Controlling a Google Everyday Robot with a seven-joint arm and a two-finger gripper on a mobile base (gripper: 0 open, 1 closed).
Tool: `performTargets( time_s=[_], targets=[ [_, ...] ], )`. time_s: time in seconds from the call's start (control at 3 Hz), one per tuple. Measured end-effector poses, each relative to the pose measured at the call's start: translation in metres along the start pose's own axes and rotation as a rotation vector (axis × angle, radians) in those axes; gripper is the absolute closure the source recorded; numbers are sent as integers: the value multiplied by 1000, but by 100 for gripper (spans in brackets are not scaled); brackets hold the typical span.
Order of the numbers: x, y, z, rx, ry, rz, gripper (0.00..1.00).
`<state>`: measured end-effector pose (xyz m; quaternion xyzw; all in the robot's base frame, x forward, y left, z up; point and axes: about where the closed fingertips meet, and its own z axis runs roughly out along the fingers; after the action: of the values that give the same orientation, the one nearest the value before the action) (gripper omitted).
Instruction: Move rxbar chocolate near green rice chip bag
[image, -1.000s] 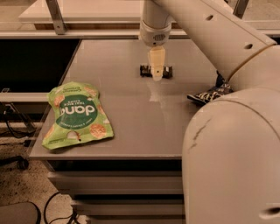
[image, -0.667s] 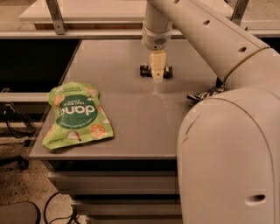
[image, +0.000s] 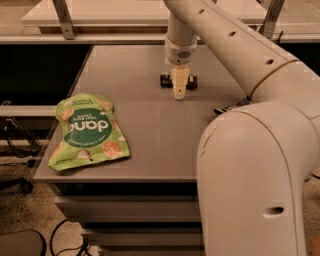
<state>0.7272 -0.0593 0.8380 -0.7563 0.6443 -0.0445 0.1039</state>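
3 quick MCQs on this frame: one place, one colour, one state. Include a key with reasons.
1. Where on the table is the green rice chip bag?
A. near-left corner in the camera view
B. far-right corner
C. centre

2. Bag's main colour?
A. red
B. light green
C. blue

3. The rxbar chocolate is:
A. on top of the bag
B. touching the bag's edge
C. at the table's far side, apart from the bag

Key:
1 A, it lies flat by the near-left edges.
2 B, a pale green pouch with a dark green label.
3 C, bare tabletop separates them, and the gripper is down right at the bar.
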Motion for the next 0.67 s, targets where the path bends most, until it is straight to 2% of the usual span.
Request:
performTargets(
  time_s=[0.67],
  targets=[
    [0, 0, 1, -15, -2, 2, 65]
  ],
)
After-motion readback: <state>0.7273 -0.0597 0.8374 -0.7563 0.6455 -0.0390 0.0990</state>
